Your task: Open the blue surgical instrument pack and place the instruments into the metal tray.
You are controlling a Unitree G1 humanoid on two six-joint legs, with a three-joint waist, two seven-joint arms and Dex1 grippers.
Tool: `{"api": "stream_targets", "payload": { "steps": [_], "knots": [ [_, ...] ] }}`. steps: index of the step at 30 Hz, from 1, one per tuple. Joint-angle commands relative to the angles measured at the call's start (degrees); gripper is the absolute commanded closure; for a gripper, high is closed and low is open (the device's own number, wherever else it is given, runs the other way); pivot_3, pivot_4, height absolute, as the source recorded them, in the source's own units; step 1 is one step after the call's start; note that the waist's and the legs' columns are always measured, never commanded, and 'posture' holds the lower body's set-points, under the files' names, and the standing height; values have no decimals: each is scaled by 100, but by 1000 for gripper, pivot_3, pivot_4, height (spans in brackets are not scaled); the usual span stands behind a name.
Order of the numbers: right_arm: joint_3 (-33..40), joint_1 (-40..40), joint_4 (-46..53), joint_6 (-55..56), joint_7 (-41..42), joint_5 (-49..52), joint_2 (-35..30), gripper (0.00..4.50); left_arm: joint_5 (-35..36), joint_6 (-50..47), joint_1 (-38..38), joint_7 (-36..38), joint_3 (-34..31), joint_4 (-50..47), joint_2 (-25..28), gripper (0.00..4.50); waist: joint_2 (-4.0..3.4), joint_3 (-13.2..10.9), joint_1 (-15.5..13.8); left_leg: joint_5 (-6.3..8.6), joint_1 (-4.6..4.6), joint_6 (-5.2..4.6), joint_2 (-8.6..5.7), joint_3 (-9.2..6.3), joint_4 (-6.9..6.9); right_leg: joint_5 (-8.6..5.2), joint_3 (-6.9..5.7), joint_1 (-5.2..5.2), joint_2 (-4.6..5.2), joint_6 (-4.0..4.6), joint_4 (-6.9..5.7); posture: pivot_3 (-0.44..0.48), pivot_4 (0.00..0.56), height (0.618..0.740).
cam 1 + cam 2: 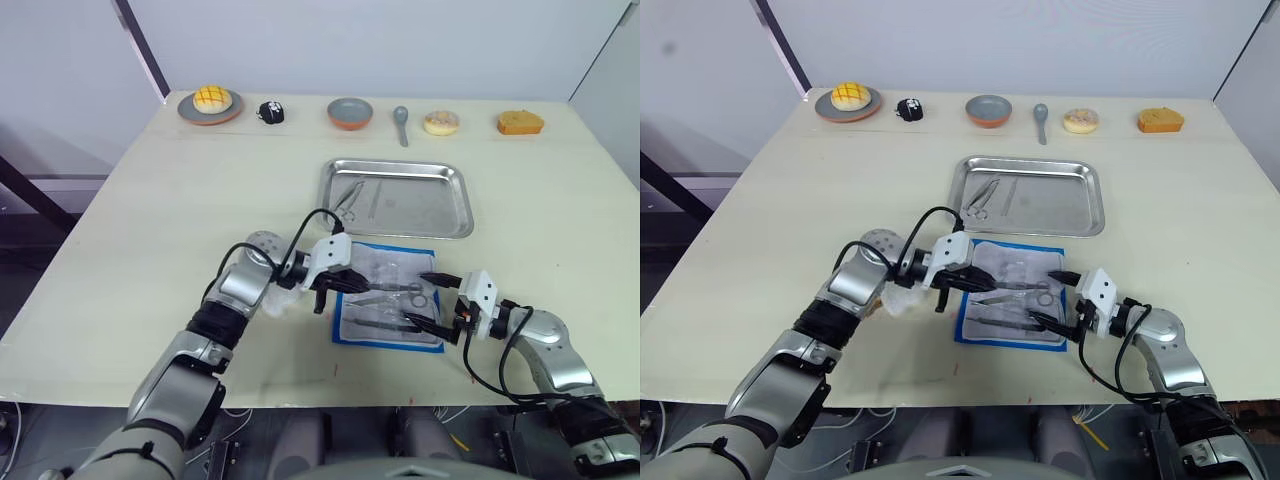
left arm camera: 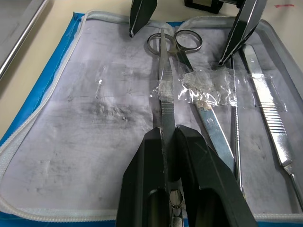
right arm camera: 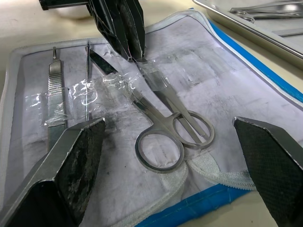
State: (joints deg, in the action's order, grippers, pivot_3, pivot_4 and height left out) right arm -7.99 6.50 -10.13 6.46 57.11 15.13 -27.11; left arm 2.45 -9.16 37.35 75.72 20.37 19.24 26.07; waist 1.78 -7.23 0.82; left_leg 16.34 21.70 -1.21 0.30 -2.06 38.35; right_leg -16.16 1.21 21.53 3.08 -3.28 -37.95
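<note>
Left gripper (image 2: 166, 161) pinches slim tweezers (image 2: 163, 80) at frame centre on the pack (image 1: 352, 338) (taped down). Stiff, slippery steel; grip mid-shaft. Right gripper (image 3: 173, 175) is spread wide.

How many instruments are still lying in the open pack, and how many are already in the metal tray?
4 in the blue pack: tweezers pinched by the left claw, scissors, a thin probe and a ridged handle. About 2 in the metal tray: ring-handled forceps, a slim tool; others may be hidden.

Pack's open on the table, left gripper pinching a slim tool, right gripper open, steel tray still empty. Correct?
Not quite: the shallow rectangular stainless-steel tray is not empty. The left eye view shows silver instruments in it. The opened blue-bordered pack, the left gripper shut on a slim silver tool and the open right gripper are right.
</note>
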Motion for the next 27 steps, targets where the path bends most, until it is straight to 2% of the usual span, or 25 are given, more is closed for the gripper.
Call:
{"api": "stream_targets", "payload": {
  "steps": [1, 8, 27],
  "knots": [
    [-321, -253, -561, -258, 34, -336, 51, 0, 62, -163, 195, 34, -30, -320, 33, 4418, 0, 0, 0, 0, 0, 0, 0, 1, 0, 0, 0, 0, 0, 0, 0, 0, 150, 740],
    [-317, -273, -534, -274, 33, -330, 50, 0, -26, -769, 324, 277, 157, -699, 291, 4418, -2, -1, 6, 0, 0, 0, 0, 0, 0, 0, 1, 0, -2, 0, 0, 0, 150, 740],
    [-344, -289, -501, -293, 20, -346, 94, 0, -158, -1758, 431, 390, 494, -1464, 715, 4418, -1, -1, 14, 0, -1, 0, 4, 1, -1, -1, 3, 0, -5, 1, 0, 0, 150, 740]
  ]
}}
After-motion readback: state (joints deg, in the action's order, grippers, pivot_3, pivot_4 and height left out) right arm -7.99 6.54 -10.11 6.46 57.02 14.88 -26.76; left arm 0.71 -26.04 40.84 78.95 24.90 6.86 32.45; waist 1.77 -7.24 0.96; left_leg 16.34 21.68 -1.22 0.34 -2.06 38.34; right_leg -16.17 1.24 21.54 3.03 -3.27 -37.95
